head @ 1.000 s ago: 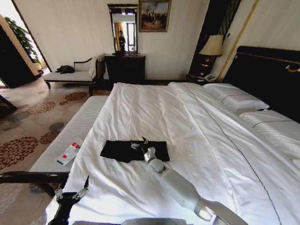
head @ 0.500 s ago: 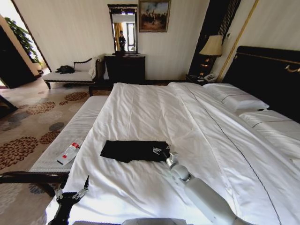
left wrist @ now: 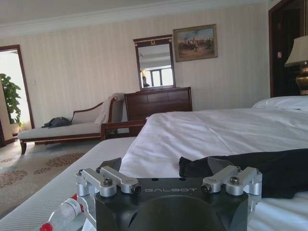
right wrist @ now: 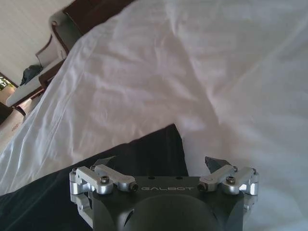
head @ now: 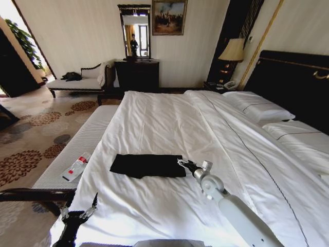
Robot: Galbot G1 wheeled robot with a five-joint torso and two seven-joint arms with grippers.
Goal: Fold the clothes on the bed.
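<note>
While the white sheets spread wide across the bed [head: 169,128], its dark headboard [head: 293,82] stands off on the robot's right with two white pillows [head: 259,110] lined up before it. Running along the bed's left side is the pale upholstered bench [head: 77,152], and a small bottle with a red cap [head: 76,168] lies on it near the bed's edge. Now to the garment: a black piece of clothing [head: 148,165] lies flat on the sheet in a neat long rectangle, on the near left part of the bed (folded over, by the look of its straight edges). And there's the right hand [head: 185,164], sitting just beside the clothing's right-hand end, low over the sheet, its fingers spread with nothing between them; the right wrist view shows the same black cloth [right wrist: 96,168] under and ahead of the spread fingers [right wrist: 219,166]. Down at the near left corner the left hand [head: 78,210] hangs beside the bed's edge, fingers apart and holding nothing, level with the mattress, looking across at the dark cloth [left wrist: 269,171].
</note>
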